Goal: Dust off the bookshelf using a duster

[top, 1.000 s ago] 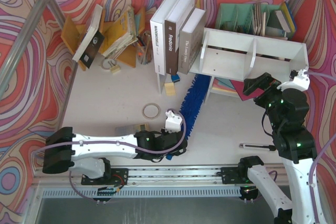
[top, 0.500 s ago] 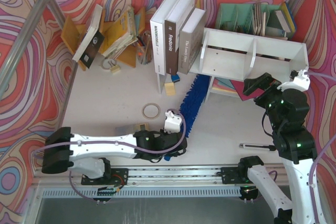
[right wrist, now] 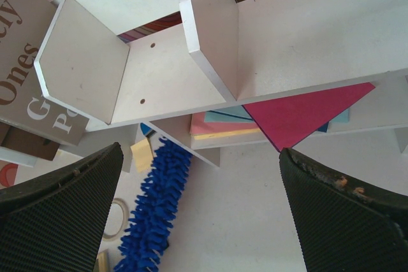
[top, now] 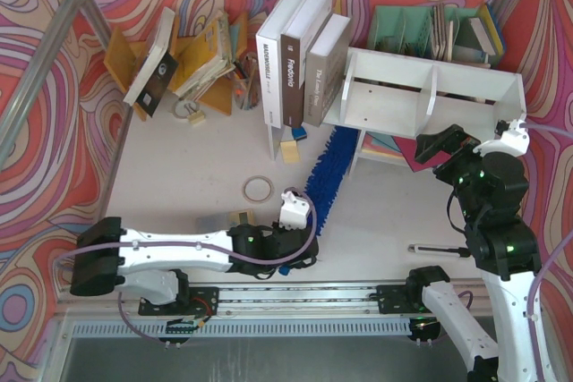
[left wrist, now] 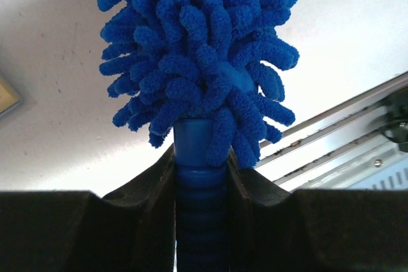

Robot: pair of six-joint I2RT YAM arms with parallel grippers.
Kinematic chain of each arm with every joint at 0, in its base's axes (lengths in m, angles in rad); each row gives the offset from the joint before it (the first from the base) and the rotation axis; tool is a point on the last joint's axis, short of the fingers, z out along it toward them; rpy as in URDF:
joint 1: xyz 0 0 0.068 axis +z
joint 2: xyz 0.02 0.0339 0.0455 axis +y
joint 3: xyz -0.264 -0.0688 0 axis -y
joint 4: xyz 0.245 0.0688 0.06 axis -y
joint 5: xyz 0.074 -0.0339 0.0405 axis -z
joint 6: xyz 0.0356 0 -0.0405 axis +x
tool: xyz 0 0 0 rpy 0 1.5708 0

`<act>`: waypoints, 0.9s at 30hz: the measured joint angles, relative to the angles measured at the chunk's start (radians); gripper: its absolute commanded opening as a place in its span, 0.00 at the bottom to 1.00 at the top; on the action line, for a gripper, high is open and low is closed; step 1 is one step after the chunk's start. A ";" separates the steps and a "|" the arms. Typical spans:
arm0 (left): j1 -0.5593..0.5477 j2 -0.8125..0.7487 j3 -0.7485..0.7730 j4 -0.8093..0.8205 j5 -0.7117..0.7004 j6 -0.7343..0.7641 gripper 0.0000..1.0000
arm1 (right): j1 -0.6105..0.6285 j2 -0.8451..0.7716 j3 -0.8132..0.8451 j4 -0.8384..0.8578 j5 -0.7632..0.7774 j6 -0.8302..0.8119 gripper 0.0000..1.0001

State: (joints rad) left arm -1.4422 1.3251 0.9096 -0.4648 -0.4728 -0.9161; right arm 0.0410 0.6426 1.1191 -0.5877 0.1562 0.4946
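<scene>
The bright-blue fluffy duster [top: 327, 174] lies on the table, its tip under the left end of the white bookshelf [top: 430, 94]. My left gripper [top: 298, 241] is shut on the duster's blue ribbed handle [left wrist: 199, 186]. The fluffy head [left wrist: 197, 42] fills the left wrist view ahead of the jaws. My right gripper [top: 445, 144] is open and empty, raised in front of the bookshelf's right compartment. In the right wrist view the bookshelf [right wrist: 299, 36] is ahead with its divider, the duster [right wrist: 156, 218] is at lower left, and my gripper [right wrist: 204, 211] holds nothing.
Upright books [top: 291, 55] stand left of the bookshelf. A green file organiser [top: 430, 29] is behind it and a yellow book rack [top: 197, 51] at the far left. Flat coloured books [right wrist: 280, 116] lie under the shelf. A tape ring [top: 259, 188] and a black pen-like piece [top: 439, 249] lie on the table.
My left gripper has shifted very slightly toward the near edge with the duster handle in it. The right arm has not moved.
</scene>
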 measured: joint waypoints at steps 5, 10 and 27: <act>0.000 0.091 -0.002 -0.006 0.027 -0.007 0.00 | 0.000 0.000 0.000 0.000 0.000 0.000 0.99; 0.000 0.096 0.005 -0.027 0.026 -0.003 0.00 | 0.000 0.000 0.000 0.000 0.000 0.000 0.99; 0.000 -0.130 -0.013 -0.045 -0.055 0.026 0.00 | 0.000 0.000 0.000 0.000 -0.001 0.000 0.99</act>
State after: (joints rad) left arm -1.4425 1.1954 0.8963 -0.5095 -0.5274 -0.8898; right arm 0.0410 0.6426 1.1191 -0.5877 0.1555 0.4950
